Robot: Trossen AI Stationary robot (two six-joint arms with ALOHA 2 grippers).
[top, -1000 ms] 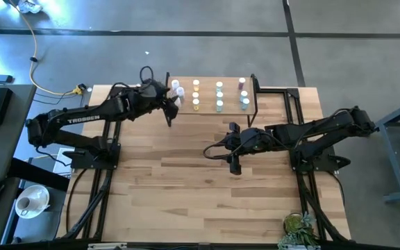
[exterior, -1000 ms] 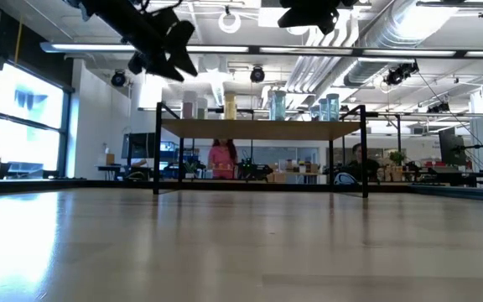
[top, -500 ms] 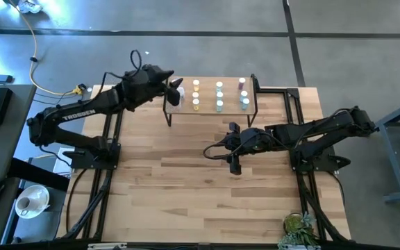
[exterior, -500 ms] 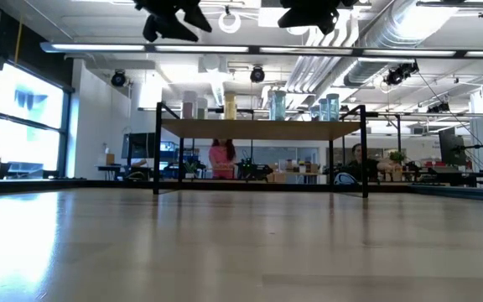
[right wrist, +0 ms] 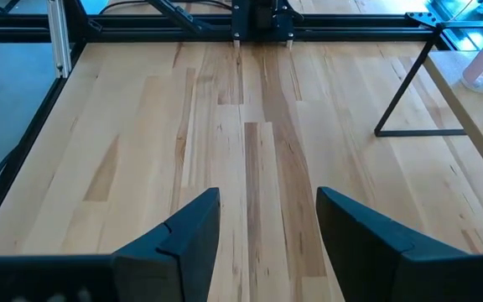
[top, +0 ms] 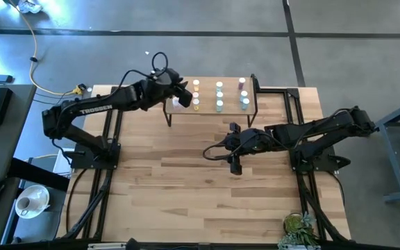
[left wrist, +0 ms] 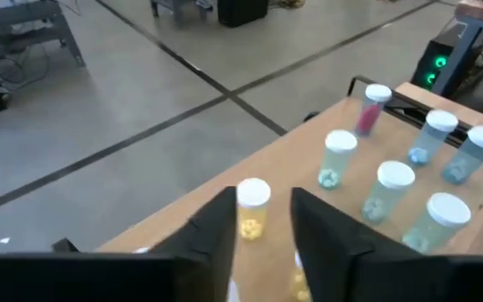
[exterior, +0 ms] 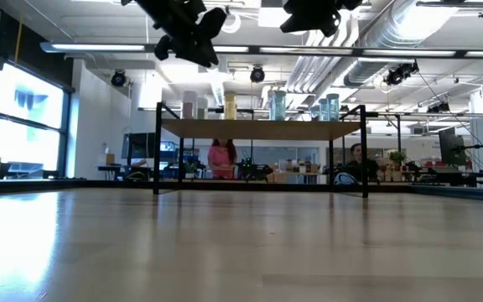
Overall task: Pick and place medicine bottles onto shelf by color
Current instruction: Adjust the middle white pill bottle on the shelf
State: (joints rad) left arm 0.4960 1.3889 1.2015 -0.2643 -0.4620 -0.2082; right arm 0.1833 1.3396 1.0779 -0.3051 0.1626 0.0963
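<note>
The shelf (top: 231, 95) stands at the table's far middle with several medicine bottles upright on it: yellow ones (top: 196, 95), green ones (top: 219, 96), blue ones (top: 244, 101), a pink one (top: 242, 84) and pale ones at its left end (exterior: 189, 107). My left gripper (top: 184, 96) hovers over the shelf's left end, well above the bottle caps (exterior: 201, 46). Its fingers stand apart, and a yellow bottle (left wrist: 252, 210) shows past the gap between them. My right gripper (top: 235, 165) hangs open above the table's middle, with nothing between its fingers (right wrist: 267, 214).
Bare wooden tabletop (top: 186, 187) stretches in front of the shelf. The shelf's thin black legs (right wrist: 409, 92) stand near my right gripper's far side. A small plant (top: 298, 229) sits at the near right corner. People and furniture show in the room beyond (exterior: 221, 158).
My left gripper has risen from beside the shelf's near left corner. It has then gone toward the table's far and right edges, and now stands over the shelf's left end. The bottles have stayed where they were.
</note>
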